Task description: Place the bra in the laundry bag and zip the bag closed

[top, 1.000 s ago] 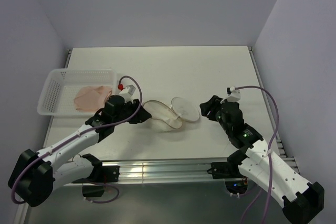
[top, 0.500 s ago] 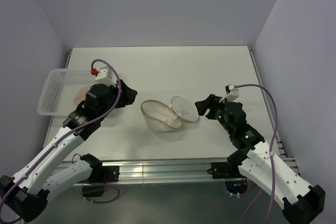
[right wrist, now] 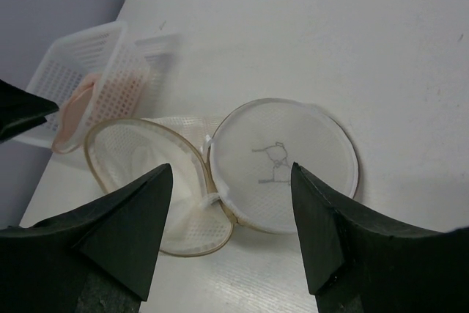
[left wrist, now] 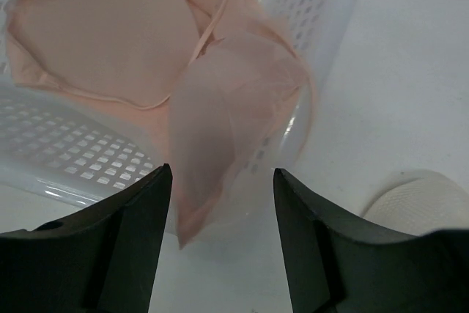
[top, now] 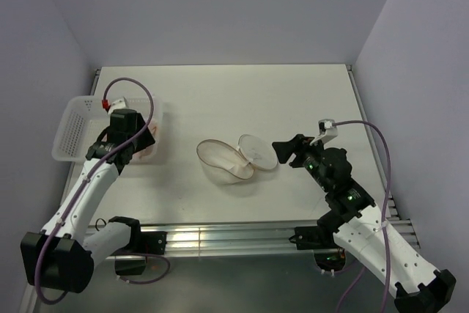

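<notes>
The pale pink bra (left wrist: 110,34) lies in the white perforated basket (left wrist: 58,159); one cup presses against the basket's near right corner. My left gripper (left wrist: 222,174) is open and empty, above that corner (top: 139,143), not touching the bra (top: 150,144). The laundry bag lies open at the table's middle. Its bowl-like half (top: 223,160) faces up, and its lid half (top: 259,152), with a dark mark (right wrist: 271,163), lies beside it. My right gripper (top: 282,150) is open and empty just right of the lid (right wrist: 282,163), its tips (right wrist: 231,170) hovering near the lid's right rim.
The basket (top: 73,133) stands at the table's left edge, by the left wall. The bag's open half (right wrist: 146,174) lies between the basket (right wrist: 95,64) and the lid. A metal rail (top: 220,236) runs along the table's near edge.
My left arm has swung left, from beside the bag's open half to over the basket. My right gripper has shifted slightly towards the lid. The bag has stayed open.
</notes>
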Controlling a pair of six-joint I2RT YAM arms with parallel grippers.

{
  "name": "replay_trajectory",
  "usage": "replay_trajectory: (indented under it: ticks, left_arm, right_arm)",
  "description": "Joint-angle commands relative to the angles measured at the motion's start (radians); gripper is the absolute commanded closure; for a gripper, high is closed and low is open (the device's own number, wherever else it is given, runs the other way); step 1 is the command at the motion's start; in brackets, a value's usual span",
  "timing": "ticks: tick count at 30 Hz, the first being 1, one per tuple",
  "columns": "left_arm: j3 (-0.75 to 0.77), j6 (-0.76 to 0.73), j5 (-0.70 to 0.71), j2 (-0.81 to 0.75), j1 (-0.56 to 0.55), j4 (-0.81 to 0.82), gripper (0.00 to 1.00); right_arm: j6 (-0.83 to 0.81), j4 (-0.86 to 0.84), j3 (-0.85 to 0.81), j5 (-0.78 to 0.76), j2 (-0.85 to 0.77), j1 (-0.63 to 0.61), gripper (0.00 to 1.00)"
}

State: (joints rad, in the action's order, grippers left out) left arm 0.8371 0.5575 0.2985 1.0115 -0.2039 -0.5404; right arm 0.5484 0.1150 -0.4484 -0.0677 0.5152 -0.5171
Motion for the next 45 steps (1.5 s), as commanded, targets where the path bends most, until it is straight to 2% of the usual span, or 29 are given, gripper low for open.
replay_trajectory:
  ticks: [1,8,14,15,16,19,20,25,28,33,37,43,45]
  left_arm:
    - [-0.012,-0.077,-0.064,0.024,0.038,0.011,0.36]
    - [0.040,-0.139,-0.045,0.102,0.051,0.020,0.39]
    - [0.048,-0.157,-0.082,0.194,0.092,0.028,0.50]
    - [0.054,-0.154,-0.084,0.194,0.098,0.033,0.54]
    - [0.059,-0.154,-0.082,0.188,0.100,0.039,0.68]
    - [0.085,-0.153,-0.033,0.150,0.100,0.048,0.99]
    - [0.092,-0.154,-0.029,0.113,0.100,0.056,1.00]
    - [0.120,-0.159,-0.012,0.000,0.098,0.114,1.00]
    - [0.163,-0.160,-0.001,-0.060,0.098,0.148,1.00]
    - [0.272,-0.195,-0.007,-0.123,0.095,0.161,1.00]
    - [0.353,-0.200,-0.143,-0.157,0.080,0.160,1.00]
    - [0.526,-0.180,-0.528,-0.168,0.074,0.119,1.00]
    - [0.572,-0.154,-0.641,-0.160,0.070,0.114,1.00]
  right_arm:
    - [-0.022,-0.046,0.016,0.017,-0.021,0.002,0.27]
    - [-0.010,-0.074,0.050,0.062,-0.029,0.002,0.27]
    - [-0.016,-0.080,0.030,0.062,-0.029,0.002,0.27]
    - [-0.024,-0.077,0.019,0.093,-0.026,0.002,0.27]
    - [-0.027,-0.075,0.011,0.097,-0.021,0.002,0.27]
    - [-0.030,-0.101,-0.010,0.126,0.002,0.002,0.28]
    - [-0.033,-0.112,-0.018,0.150,0.026,0.000,0.28]
    - [-0.025,-0.297,-0.056,0.470,0.147,-0.021,0.26]
    - [-0.079,-0.339,-0.139,0.506,0.253,-0.107,0.23]
    - [-0.218,-0.298,-0.352,0.503,0.428,-0.257,0.21]
    - [-0.333,-0.267,-0.556,0.513,0.540,-0.307,0.18]
    - [-0.482,-0.197,-0.818,0.540,0.627,-0.336,0.13]
    - [-0.537,-0.106,-0.893,0.505,0.651,-0.357,0.12]
